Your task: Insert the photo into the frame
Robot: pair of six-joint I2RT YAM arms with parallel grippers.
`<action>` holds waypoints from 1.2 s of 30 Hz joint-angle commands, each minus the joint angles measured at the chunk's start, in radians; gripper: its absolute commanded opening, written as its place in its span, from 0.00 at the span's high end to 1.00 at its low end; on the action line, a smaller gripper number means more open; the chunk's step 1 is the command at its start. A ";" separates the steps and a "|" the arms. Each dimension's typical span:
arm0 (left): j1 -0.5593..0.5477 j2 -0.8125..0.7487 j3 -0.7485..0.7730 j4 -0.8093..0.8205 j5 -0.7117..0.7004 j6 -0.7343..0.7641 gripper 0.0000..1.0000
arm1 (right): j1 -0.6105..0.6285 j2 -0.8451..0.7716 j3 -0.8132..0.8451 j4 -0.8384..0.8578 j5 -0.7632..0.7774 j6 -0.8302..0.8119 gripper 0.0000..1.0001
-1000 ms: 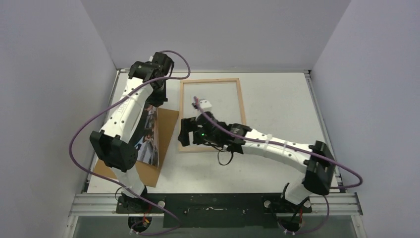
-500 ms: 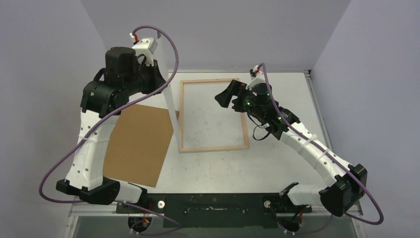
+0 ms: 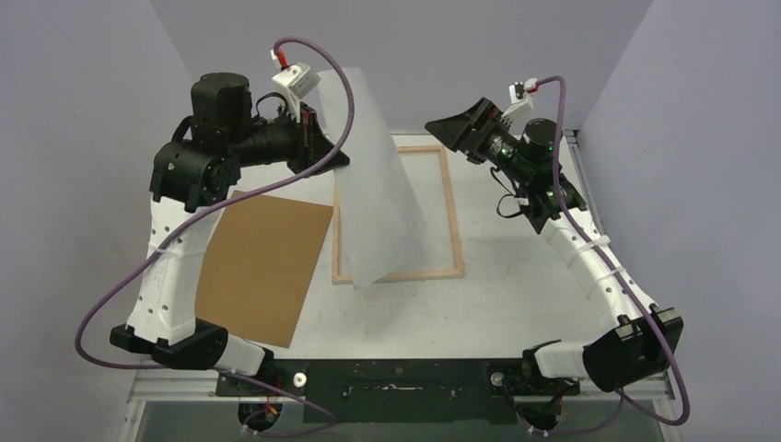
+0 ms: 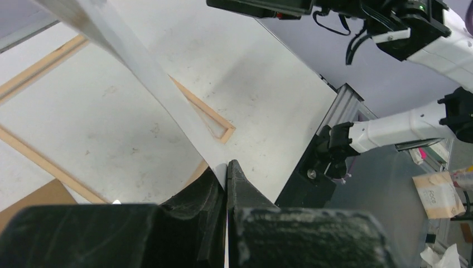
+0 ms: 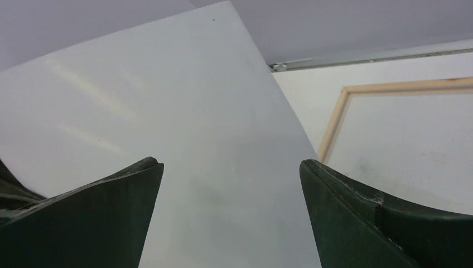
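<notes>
My left gripper [image 3: 332, 161] is clamped on one edge of the photo [image 3: 378, 184], fingers pressed together with only the sheet between them. I hold it up in the air, its plain white back towards the overhead camera. From my grip the sheet hangs down and towards my bases, slightly curved.

Below that gripper the frame [image 3: 452, 212] lies flat on the table [image 3: 525, 276], pale wood side up, and the bare tabletop shows inside its rails. Seen from above, the photo's lower edge crosses the frame's near left corner. I cannot tell whether it touches the wood.

My right gripper [image 5: 231, 163] is raised beyond the frame's far right corner, jaws spread wide and holding nothing. It faces the photo's white back, which fills the space ahead of its fingers.

The brown board [image 3: 262, 262] lies flat under my left arm, just left of the frame.
</notes>
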 commanded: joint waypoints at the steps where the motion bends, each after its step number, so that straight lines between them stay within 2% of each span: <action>1: 0.003 -0.060 -0.038 0.017 0.074 0.060 1.00 | -0.008 -0.008 0.048 0.193 -0.157 0.120 0.00; 4: 0.022 -0.051 -0.169 0.040 0.045 0.032 1.00 | -0.009 -0.023 0.057 0.079 -0.132 0.042 0.00; 9: 0.178 0.038 -0.430 0.305 0.130 -0.186 1.00 | -0.007 -0.033 0.025 -0.047 -0.081 -0.034 0.00; 12: 0.259 0.133 -0.515 0.477 0.232 -0.349 1.00 | -0.010 -0.028 0.014 -0.103 -0.040 -0.056 0.00; 15: 0.284 0.253 -0.489 0.542 0.288 -0.390 1.00 | -0.009 -0.018 0.007 -0.137 -0.009 -0.079 0.00; 17: 0.291 0.367 -0.401 0.477 0.297 -0.357 1.00 | -0.009 -0.007 0.005 -0.166 0.017 -0.093 0.00; 22: 0.302 0.681 -0.089 0.068 0.303 -0.136 1.00 | -0.008 0.031 -0.006 -0.239 0.085 -0.124 0.01; 24: 0.313 0.764 0.001 -0.021 0.300 -0.084 1.00 | -0.008 0.044 -0.023 -0.273 0.138 -0.137 0.01; 29: 0.322 0.833 0.105 -0.103 0.368 -0.015 1.00 | -0.005 0.092 -0.052 -0.372 0.307 -0.153 0.03; 33: 0.326 0.774 0.049 -0.096 0.408 0.019 1.00 | -0.001 0.126 -0.069 -0.402 0.398 -0.155 0.04; 36: 0.325 0.721 -0.036 -0.074 0.418 0.030 1.00 | -0.003 0.180 -0.064 -0.368 0.361 -0.197 0.05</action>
